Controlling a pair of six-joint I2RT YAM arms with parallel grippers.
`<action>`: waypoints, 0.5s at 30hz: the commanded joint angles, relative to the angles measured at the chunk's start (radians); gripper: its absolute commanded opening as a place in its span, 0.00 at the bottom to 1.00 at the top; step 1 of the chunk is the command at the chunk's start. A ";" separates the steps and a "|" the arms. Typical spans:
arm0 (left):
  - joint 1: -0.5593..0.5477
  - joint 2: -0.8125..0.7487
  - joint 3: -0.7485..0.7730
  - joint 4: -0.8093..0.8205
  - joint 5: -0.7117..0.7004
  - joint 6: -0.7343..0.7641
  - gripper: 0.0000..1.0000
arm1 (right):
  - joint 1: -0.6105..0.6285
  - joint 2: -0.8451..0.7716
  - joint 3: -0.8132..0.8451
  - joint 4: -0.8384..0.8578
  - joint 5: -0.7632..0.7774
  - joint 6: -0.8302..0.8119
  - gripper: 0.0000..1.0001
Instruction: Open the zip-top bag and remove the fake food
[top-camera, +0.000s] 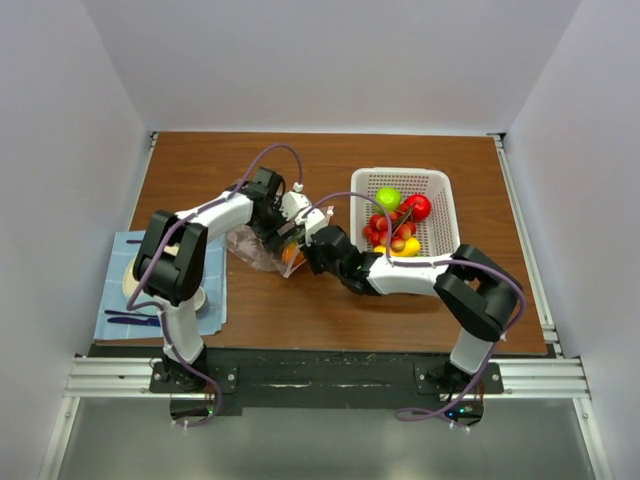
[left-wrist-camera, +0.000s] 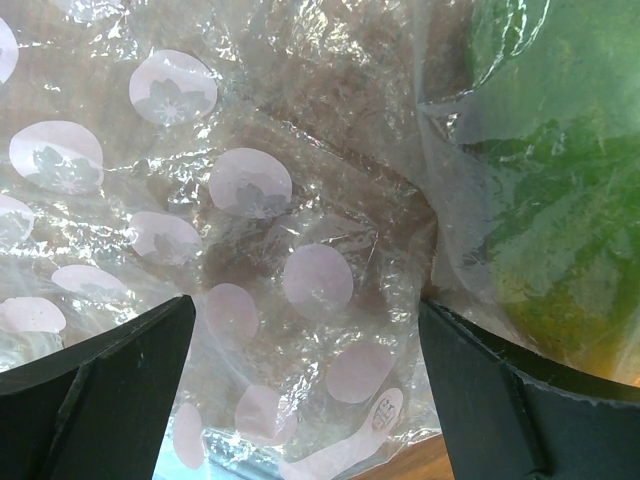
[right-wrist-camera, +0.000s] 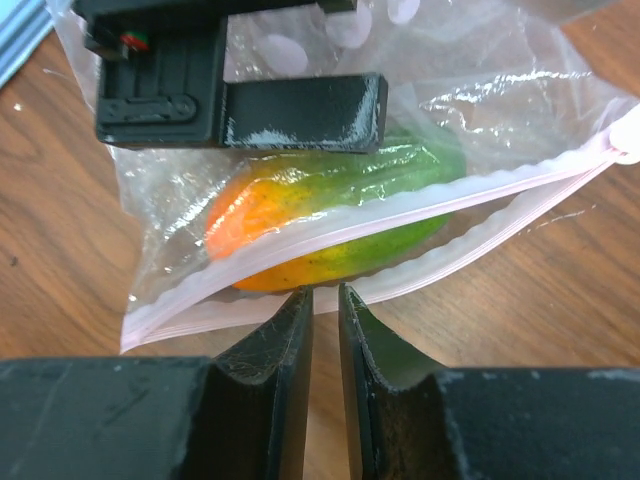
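Where the two arms meet near the middle of a brown wooden table (top-camera: 330, 160), the zip-top bag (right-wrist-camera: 520, 110) lies on the wood. Its plastic is clear, thin and heavily crinkled, printed with pale pink dots, some of which carry a small flower. A ridged, pinkish-white zip strip (right-wrist-camera: 500, 182) runs along the edge, its two lips apart. Inside lies one piece of fake food, a smooth, glossy, elongated mango-like fruit (right-wrist-camera: 340, 205), green shading into orange and yellow.

The right gripper (right-wrist-camera: 320, 295) has its scuffed black fingers drawn almost together, with a sliver of wood showing between them. Their tips sit right at the lower lip of the zip; whether they pinch it cannot be told. The left gripper (left-wrist-camera: 305, 303) is spread wide, with crinkled film and the green fruit bulging into the gap.

Only the right wrist view shows the zip clearly, and one left finger (right-wrist-camera: 300, 110) lying flat across the top of the bag. Only the left wrist view shows the flower print. Only the overhead view shows a white mesh basket (top-camera: 400, 174) to the right of the bag, holding a green apple (top-camera: 388, 198), a red apple (top-camera: 418, 207), red grapes (top-camera: 383, 228) and a yellow piece (top-camera: 408, 246), and a blue cloth (top-camera: 115, 300) at the table's left edge.
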 joint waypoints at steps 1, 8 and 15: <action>-0.002 0.016 -0.042 -0.020 -0.037 0.031 1.00 | -0.007 0.016 0.038 0.013 0.004 -0.010 0.21; -0.002 0.020 -0.028 -0.026 -0.039 0.027 1.00 | -0.007 0.053 0.078 0.035 -0.016 0.008 0.98; -0.004 0.020 -0.010 -0.033 -0.028 0.022 1.00 | -0.005 0.112 0.132 0.032 0.007 0.033 0.99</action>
